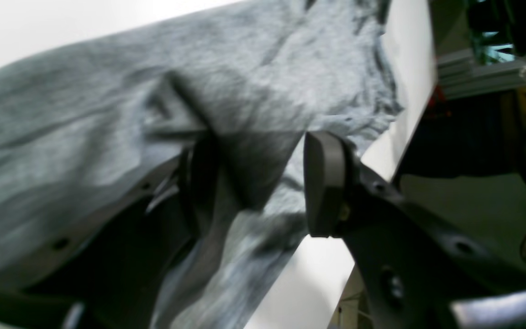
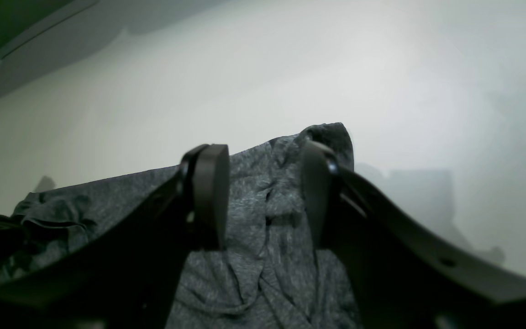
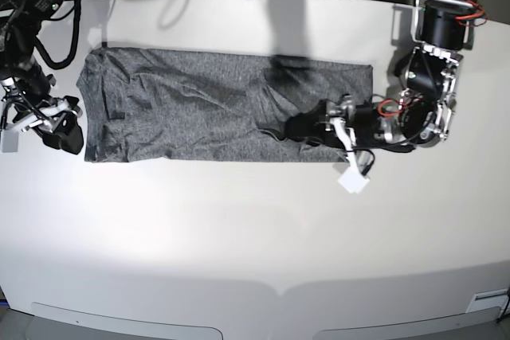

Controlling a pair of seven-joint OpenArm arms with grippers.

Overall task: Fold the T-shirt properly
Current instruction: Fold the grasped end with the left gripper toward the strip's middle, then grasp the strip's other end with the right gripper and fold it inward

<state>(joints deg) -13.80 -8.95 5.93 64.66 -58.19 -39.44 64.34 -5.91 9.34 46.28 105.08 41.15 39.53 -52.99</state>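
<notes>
1. nearest the left wrist camera are the dark pads of the left end effector, standing apart with a gap between them; grey cloth lies in and behind that gap, and one pad is half hidden by a fold of it.
2. whether the left end effector actually pinches the cloth cannot be told; its pads are spread, not pressed together.
3. in the right wrist view the right end effector also has its two pads apart, with wrinkled grey knit seen between and below them; the pads do not visibly clamp the fabric.
4. the t-shirt lies on the white worktop as a long, flat, roughly rectangular band, running side to side across the far half of the surface in the base view.
5. the fabric is creased, with a bunched ridge near the end where the left end effector reaches in over the shirt's near edge.
6. the right end effector sits at the opposite end of the t-shirt, just beside its corner at the near edge.
7. a small white square tag hangs from the left end effector, close to the shirt's near edge.
</notes>
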